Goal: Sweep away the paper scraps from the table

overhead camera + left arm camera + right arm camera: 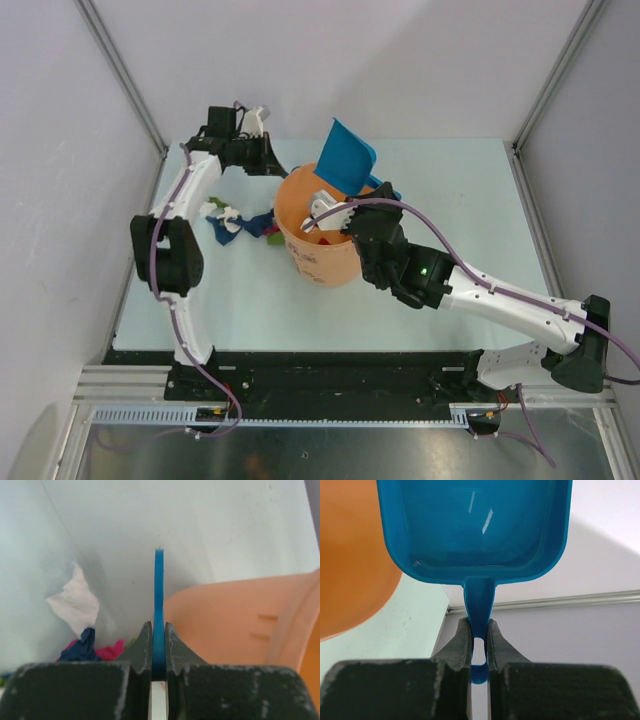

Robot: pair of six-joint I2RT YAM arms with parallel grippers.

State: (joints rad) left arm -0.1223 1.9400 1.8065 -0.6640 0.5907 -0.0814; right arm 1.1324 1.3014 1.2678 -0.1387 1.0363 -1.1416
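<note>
From above: a pale mint-green bench (450,200), with grey walls (50,150) and metal rails (123,75) around it. Crumpled paper scraps (235,222) lie toward its left edge, beside an orange plastic bucket (325,265). Left wrist: left jaws clamped on a thin blue plastic strip (158,590). Right wrist: right jaws clamped on a blue plastic dustpan (475,525) by its handle.

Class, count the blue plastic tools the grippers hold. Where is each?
2. The dustpan is clamped by its handle in the right gripper, by the orange bucket. A thin blue piece, edge-on, possibly a brush, is clamped in the left gripper near the paper scraps.
</note>
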